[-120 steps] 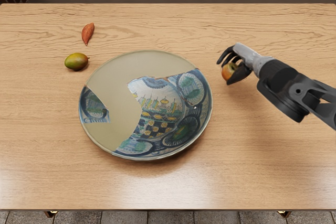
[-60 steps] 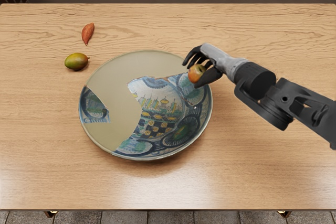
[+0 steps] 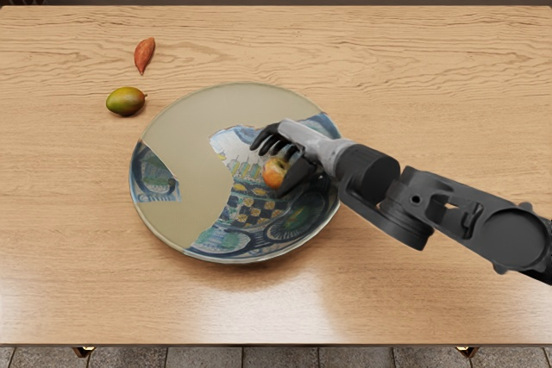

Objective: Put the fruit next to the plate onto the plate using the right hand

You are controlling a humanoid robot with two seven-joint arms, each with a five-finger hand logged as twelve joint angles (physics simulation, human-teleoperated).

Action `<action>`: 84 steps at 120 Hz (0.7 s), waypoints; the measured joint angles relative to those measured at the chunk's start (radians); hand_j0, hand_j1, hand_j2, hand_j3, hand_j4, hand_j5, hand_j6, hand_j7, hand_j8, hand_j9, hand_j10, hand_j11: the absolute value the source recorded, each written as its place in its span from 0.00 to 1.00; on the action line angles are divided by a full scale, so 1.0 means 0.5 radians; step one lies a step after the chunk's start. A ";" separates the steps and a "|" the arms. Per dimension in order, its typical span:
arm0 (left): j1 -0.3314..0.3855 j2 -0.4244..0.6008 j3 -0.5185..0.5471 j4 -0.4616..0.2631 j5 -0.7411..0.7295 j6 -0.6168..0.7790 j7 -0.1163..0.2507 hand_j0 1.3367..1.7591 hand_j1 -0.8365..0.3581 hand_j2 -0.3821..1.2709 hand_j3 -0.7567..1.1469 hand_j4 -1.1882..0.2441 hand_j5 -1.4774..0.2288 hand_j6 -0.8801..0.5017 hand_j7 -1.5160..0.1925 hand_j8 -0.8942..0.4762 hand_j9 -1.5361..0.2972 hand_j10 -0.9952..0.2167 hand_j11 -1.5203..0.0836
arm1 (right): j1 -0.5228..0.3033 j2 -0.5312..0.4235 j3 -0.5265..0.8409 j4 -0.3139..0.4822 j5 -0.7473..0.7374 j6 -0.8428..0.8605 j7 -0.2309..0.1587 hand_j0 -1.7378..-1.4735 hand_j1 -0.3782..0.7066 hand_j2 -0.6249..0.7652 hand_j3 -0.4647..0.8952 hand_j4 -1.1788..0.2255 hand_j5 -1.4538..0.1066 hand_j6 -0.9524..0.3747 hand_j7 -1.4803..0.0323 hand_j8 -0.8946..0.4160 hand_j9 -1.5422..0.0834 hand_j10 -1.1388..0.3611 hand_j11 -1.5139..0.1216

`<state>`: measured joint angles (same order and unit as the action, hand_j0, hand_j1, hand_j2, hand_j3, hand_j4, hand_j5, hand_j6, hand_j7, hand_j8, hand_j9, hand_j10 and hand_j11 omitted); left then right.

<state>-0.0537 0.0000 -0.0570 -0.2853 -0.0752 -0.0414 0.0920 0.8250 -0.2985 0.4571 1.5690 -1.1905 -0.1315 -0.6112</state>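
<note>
The worktop [image 3: 431, 58] carries a wide patterned plate [image 3: 185, 109] near its middle; the right hand [image 3: 289, 148] reaches in from the right and hangs over the plate's centre; the fruit [image 3: 275, 171], small, round and reddish, sits inside the curled fingers [image 3: 263, 138], which arch over it and pinch it against the thumb; it lies low over the plate, though I cannot tell whether it touches. Likely light, firm and smooth, it may roll once freed; a hold across its widest part suits it, with a low release.
</note>
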 joint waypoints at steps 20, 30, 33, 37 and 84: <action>0.000 0.000 0.000 0.000 0.000 0.000 0.000 0.76 0.99 0.23 0.40 0.83 0.87 0.64 0.89 0.65 0.84 0.82 0.95 | -0.008 0.003 0.222 -0.015 0.061 0.142 0.000 0.30 0.24 0.51 0.34 0.70 0.76 0.58 0.81 0.56 0.80 0.63 0.77; 0.000 0.000 0.000 0.000 0.000 0.000 0.000 0.76 0.99 0.23 0.40 0.83 0.87 0.64 0.89 0.65 0.84 0.82 0.95 | -0.019 0.002 0.371 -0.003 0.189 0.302 0.001 0.30 0.18 0.49 0.34 0.74 0.81 0.61 0.86 0.59 0.84 0.66 0.82; 0.000 0.000 0.000 0.000 0.000 0.000 0.000 0.76 0.99 0.23 0.40 0.83 0.87 0.64 0.89 0.65 0.84 0.82 0.95 | -0.020 0.002 0.416 0.004 0.232 0.356 0.001 0.30 0.17 0.48 0.34 0.75 0.82 0.62 0.87 0.60 0.85 0.67 0.83; 0.000 0.000 0.000 0.000 0.000 0.000 0.000 0.76 0.99 0.23 0.40 0.83 0.87 0.64 0.89 0.65 0.84 0.82 0.95 | -0.023 0.002 0.478 0.012 0.298 0.437 0.001 0.30 0.15 0.48 0.34 0.76 0.83 0.63 0.88 0.61 0.86 0.68 0.84; 0.000 0.000 0.000 0.000 0.000 0.000 0.000 0.76 0.99 0.23 0.40 0.83 0.87 0.64 0.89 0.65 0.84 0.82 0.95 | -0.552 -0.046 1.438 -0.001 0.999 1.427 0.056 0.30 0.08 0.45 0.34 0.81 0.89 0.68 0.94 0.65 0.91 0.73 0.89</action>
<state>-0.0537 0.0000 -0.0568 -0.2852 -0.0751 -0.0414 0.0920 0.5489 -0.3215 1.1759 1.5686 -0.6909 0.5819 -0.5829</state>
